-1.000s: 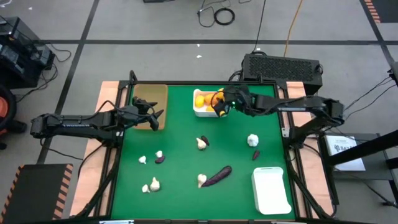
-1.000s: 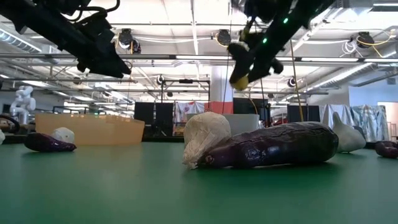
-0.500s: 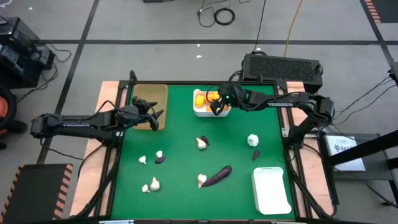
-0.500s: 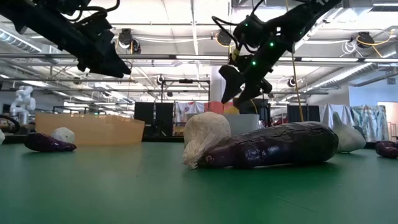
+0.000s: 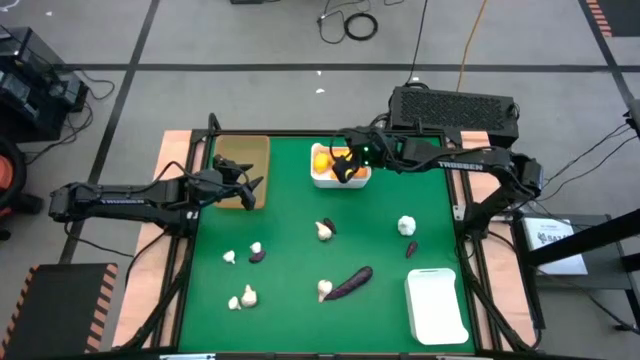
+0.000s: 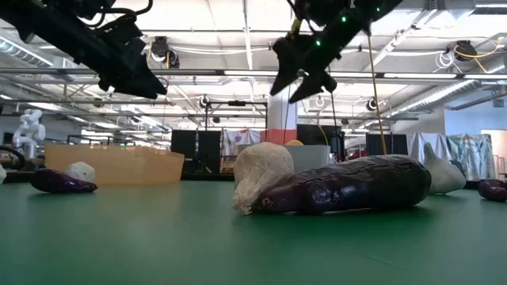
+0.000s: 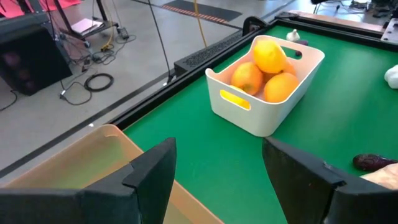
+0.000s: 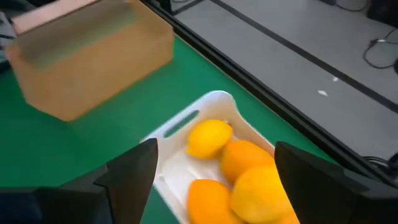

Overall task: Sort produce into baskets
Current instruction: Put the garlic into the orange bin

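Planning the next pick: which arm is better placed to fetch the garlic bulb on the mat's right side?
The right arm. Its open claw hangs empty over the white bin, on the bulb's side. The left claw waits at the tan tray.

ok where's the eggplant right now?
In the high view, the eggplant lies on the green mat near the table's front edge, a white bulb touching its left end and the empty white bin to its right.

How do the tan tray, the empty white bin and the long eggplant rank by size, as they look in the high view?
1. Empty white bin and tan tray: look alike, so unranked; an arm overlaps the tray.
2. Long eggplant, clearly smallest.
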Motion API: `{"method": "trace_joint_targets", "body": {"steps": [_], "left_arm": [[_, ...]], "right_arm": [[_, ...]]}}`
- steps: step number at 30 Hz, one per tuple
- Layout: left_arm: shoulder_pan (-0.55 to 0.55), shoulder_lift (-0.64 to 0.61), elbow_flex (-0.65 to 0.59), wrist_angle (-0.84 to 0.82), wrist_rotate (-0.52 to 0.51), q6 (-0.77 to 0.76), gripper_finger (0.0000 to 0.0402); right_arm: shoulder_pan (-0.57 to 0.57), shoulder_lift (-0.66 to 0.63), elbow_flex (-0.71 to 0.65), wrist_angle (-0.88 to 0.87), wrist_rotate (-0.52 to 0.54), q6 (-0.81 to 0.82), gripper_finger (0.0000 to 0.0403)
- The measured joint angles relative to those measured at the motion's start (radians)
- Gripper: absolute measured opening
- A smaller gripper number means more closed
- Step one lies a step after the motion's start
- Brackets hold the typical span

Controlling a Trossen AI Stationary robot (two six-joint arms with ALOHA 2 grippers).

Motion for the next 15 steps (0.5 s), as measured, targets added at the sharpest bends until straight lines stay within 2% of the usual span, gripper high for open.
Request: {"method": "trace_joint_targets", "body": {"steps": [5,8,15], "left_arm": [[0.000,0.000,0.000,-0.001,0.001,-0.001,0.0246],[0.000,0.000,0.000,-0.001,0.005,-0.001,0.0246],[0.000,0.000,0.000,-0.004,0.032,0.007,0.0246]], "right_arm": [[0.045,0.000,0.025,-0.003,-0.006,0.069,0.0313],[0.100,0.000,0.024,-0.005,-0.062,0.065,0.0313],[0.316,0.000,0.024,-0.087,-0.138,0.072,0.0313]]}}
